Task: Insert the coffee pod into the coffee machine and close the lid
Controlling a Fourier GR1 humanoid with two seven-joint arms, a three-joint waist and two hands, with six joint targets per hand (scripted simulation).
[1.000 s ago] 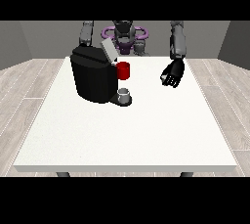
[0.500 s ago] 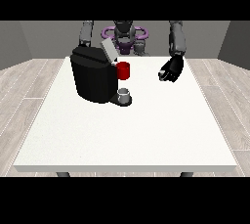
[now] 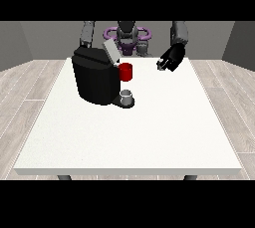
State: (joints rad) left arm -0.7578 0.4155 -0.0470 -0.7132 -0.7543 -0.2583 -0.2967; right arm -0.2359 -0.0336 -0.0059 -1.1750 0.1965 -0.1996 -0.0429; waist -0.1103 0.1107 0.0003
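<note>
On the white table [image 3: 124,137], toward the robot's side, we find the black coffee machine [image 3: 94,80] with its grey lid [image 3: 110,52] tilted up and open, a red thing at the machine [image 3: 126,71] near its front, and a grey thing [image 3: 127,94] on the machine's base just below; we cannot tell whether that grey thing is the coffee pod or a cup, and no pod shows plainly elsewhere. The hand at the view's right [image 3: 171,58] hangs above the table's far edge, well apart from the machine, and its fingers appear curled inward; we cannot tell whether anything lies within them. The hand at the view's left is hidden behind the machine, so its fingers go unreported. We judge the step in hand to be carrying toward the open slot beneath the lid. To do it well, the hand should travel across at lid height, approach from the open side clear of the raised lid, line up over the opening before lowering, and only then press the lid down.
</note>
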